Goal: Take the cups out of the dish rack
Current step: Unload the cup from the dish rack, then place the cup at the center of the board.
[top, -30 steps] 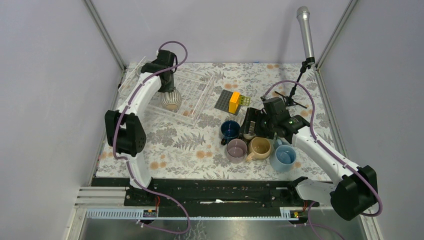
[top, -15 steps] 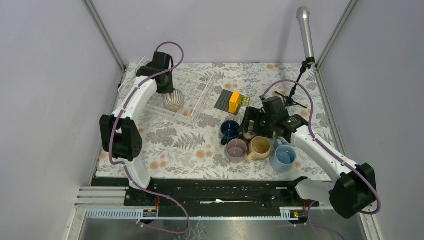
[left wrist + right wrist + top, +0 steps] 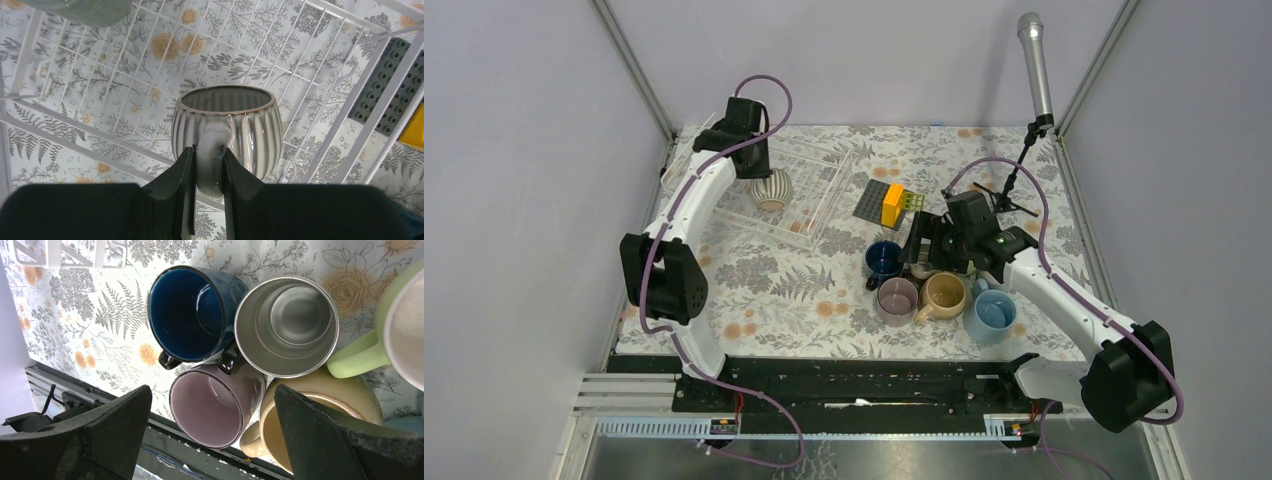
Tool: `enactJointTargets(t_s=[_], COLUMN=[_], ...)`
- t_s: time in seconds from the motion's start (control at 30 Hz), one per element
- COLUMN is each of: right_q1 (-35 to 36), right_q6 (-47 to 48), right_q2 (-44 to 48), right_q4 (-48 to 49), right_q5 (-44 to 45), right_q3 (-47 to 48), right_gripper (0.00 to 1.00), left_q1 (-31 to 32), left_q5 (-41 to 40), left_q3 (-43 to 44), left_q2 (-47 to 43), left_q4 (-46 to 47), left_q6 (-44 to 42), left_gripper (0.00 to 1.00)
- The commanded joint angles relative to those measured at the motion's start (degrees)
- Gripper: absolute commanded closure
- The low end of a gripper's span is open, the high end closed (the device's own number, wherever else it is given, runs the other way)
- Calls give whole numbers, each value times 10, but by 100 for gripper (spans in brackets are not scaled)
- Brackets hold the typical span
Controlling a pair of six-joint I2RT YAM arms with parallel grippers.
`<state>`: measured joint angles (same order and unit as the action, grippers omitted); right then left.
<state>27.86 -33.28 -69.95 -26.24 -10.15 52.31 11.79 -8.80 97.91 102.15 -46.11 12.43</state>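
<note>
Left jaws are clenched on the handle of the ribbed grey-white mug (image 3: 225,125), one pad on each side of it. The mug is tipped on its side inside the outline of the dish rack (image 3: 819,190), at the far left of the table (image 3: 804,290). Whether it touches the wire bars, I cannot tell.

Over on the right, the right jaws stand wide apart, grasping nothing, and hang above a tight cluster of cups well clear of the rack. The navy mug (image 3: 187,312) touches the steel mug (image 3: 287,322). The mauve mug (image 3: 210,410) and tan mug (image 3: 310,410) sit on their near side. The pale green mug (image 3: 360,357) is just beside the steel one, and the light blue mug (image 3: 991,312) stands at the cluster's right edge.
</note>
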Motion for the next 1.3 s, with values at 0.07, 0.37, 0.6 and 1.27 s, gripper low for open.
enactJointTargets(t_s=[0.07,0.37,0.6,1.27], right_q1=[6,7,6,-11], right_q6=[11,46,89,222], right_q2=[-10,-9,-16,-148], right_q4=[31,89,150,222], right_q5=[-4,-27,-80,-317], right_q3=[48,95,136,316], right_gripper=[0,0,0,0], left_q1=[3,42,82,176], left_q5=[20,28,39,79], left_q3=[52,111,139,121], left_q2=[-58,-60,-66,-136], left_q4=[64,48,44,30], left_q6=[-50,-100,-104,-106], left_gripper=[100,100,100,100])
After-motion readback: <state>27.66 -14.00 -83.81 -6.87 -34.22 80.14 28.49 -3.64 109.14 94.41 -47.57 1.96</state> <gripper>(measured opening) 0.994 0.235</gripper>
